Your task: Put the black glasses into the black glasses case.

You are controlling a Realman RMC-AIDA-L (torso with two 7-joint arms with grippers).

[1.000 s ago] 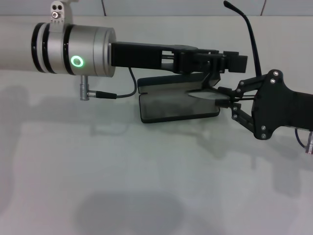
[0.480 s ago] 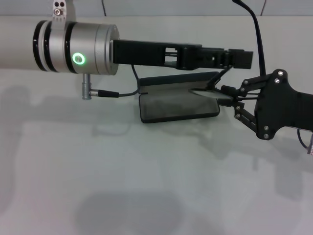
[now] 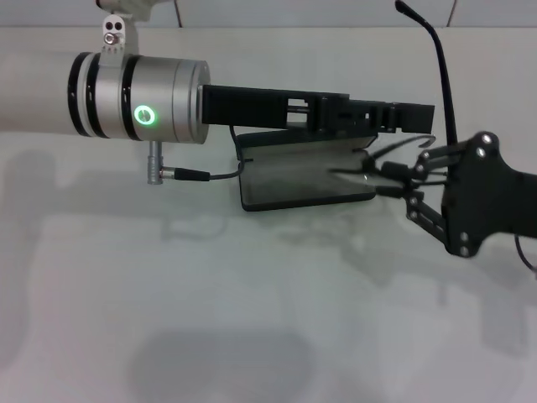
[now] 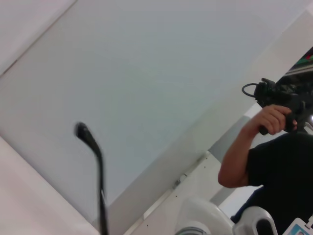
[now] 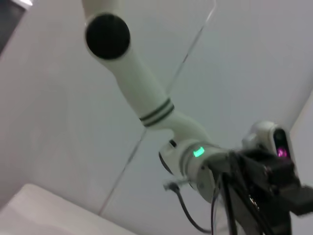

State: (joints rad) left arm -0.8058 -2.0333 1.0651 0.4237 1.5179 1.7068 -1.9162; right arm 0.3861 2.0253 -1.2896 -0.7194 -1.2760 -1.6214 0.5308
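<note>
A pale, plain tabletop (image 3: pixel 252 319) fills the head view, and on it the black glasses case (image 3: pixel 306 176) lies open, its grey-lined tray facing up and its lid raised behind. The left gripper (image 3: pixel 407 116) reaches across above the case; whether its fingers are parted or closed cannot be told here. The right gripper (image 3: pixel 382 178) comes in from the right, its fingertips pinched on the black glasses (image 3: pixel 394 164) at the case's right end, one temple arm (image 3: pixel 440 75) standing straight up. Holding the frame by its front probably keeps the lenses level over the tray, so that the temples can be folded before lowering.
</note>
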